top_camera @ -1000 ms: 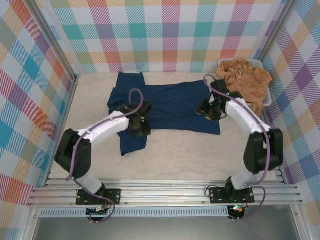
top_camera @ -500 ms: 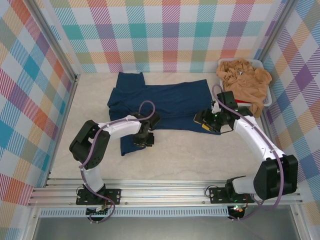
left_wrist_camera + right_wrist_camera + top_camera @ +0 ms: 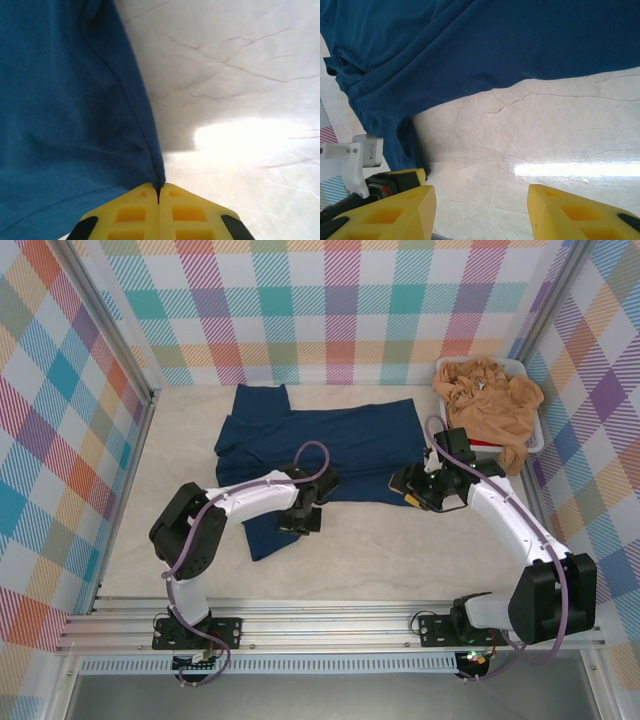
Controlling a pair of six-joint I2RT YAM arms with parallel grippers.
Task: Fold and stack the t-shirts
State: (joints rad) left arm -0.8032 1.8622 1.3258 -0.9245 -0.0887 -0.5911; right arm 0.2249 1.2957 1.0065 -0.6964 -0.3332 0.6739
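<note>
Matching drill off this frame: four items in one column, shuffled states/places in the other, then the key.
Items
1. navy t-shirt
2. tan t-shirts
3. left claw
4. right claw

States/places
A. open above bare table
B. heaped in the white tub
C. spread out on the table
D. shut on the navy hem

Pairs: 1-C, 2-B, 3-D, 4-A
</note>
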